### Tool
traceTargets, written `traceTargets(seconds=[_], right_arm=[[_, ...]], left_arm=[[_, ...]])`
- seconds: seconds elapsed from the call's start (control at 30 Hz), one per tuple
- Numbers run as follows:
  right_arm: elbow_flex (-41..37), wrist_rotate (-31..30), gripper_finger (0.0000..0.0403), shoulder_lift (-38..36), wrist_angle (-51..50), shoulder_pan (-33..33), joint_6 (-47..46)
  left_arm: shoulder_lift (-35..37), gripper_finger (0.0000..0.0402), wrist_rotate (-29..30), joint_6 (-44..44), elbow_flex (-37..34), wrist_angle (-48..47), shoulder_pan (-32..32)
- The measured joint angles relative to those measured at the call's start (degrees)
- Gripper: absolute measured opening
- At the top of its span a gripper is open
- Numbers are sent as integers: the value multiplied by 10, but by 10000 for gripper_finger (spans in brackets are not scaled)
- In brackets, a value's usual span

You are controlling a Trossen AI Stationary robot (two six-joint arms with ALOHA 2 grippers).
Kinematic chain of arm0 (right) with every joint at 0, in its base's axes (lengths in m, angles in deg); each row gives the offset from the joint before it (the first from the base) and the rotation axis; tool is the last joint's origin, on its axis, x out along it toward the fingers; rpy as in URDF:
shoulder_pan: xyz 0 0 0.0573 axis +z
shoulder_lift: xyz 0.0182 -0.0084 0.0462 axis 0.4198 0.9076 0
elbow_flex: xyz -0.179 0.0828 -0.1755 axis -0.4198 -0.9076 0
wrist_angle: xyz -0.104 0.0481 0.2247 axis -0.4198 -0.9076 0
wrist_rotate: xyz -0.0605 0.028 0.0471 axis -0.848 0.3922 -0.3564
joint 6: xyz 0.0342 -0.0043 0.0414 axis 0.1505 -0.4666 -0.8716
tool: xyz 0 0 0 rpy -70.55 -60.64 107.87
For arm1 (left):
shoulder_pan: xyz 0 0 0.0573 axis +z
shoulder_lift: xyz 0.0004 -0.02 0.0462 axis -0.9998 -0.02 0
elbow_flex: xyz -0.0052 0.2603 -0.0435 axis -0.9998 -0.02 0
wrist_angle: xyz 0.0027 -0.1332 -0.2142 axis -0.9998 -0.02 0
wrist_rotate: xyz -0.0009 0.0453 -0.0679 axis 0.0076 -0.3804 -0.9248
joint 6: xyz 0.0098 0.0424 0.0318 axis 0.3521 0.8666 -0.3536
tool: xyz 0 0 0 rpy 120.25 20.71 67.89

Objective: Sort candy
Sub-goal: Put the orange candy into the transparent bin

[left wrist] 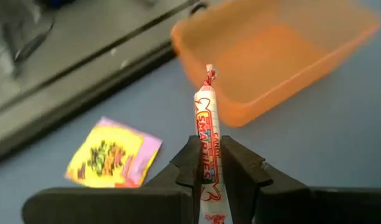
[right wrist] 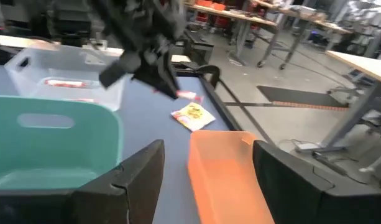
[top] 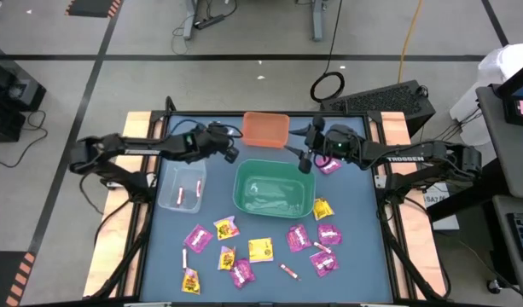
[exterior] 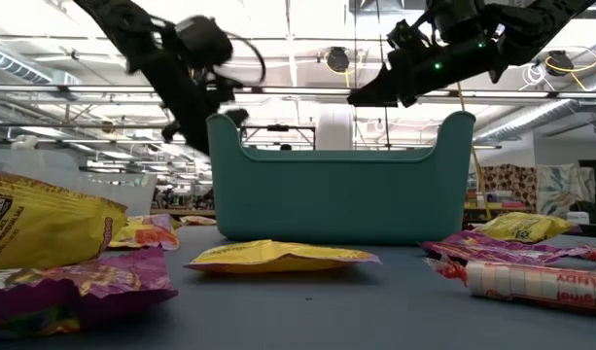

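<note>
My left gripper (top: 233, 154) is shut on a thin pink-white candy stick (left wrist: 207, 124), above the table between the clear bin (top: 181, 185) and the orange bin (top: 266, 128). The right wrist view shows the stick (right wrist: 186, 94) jutting from the left gripper's tips. My right gripper (right wrist: 206, 186) is open and holds nothing, over the far right corner of the green bin (top: 274, 189). Two sticks (top: 188, 189) lie in the clear bin. Pink and yellow packets (top: 261, 249) lie flat on the near part of the table. My left gripper pinches the candy stick between its two fingers (left wrist: 189, 163), near the stick's middle (left wrist: 208, 163). The stick runs along the fingers, with its twisted end (left wrist: 209, 73) reaching out past the tips. The fingers slant down toward the orange bin. The stick is lifted clear of the table.
A yellow-pink packet (left wrist: 113, 155) lies on the table near the far edge, below the left gripper. The green bin (exterior: 341, 180) stands mid-table between the arms. Loose packets (exterior: 278, 256) are scattered over the near half. One pink packet (top: 330, 166) lies under the right arm.
</note>
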Motion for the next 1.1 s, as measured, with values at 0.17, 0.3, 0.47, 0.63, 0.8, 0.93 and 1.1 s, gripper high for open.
traceTargets(seconds=[0.17, 0.3, 0.47, 0.63, 0.8, 0.93, 1.1], right_arm=[[0, 10, 235, 0, -15, 2, 0], [0, 11, 235, 0, -33, 3, -9], [0, 11, 235, 0, -65, 3, -15], [0, 11, 235, 0, -87, 3, -21], [0, 13, 235, 0, -91, 3, -17], [0, 13, 235, 0, -92, 3, -5], [0, 13, 235, 0, -92, 3, 2]], left_arm=[[82, 51, -14, 70, 0, 1, -17], [136, 51, -54, 118, 0, -4, -37], [190, 51, -105, 134, 0, -3, -60], [227, 51, -141, 140, -1, -1, -84], [273, 51, -169, 160, -46, 26, -101], [321, 51, -190, 149, -100, 83, -110], [375, 51, -198, 147, -145, 151, -123]])
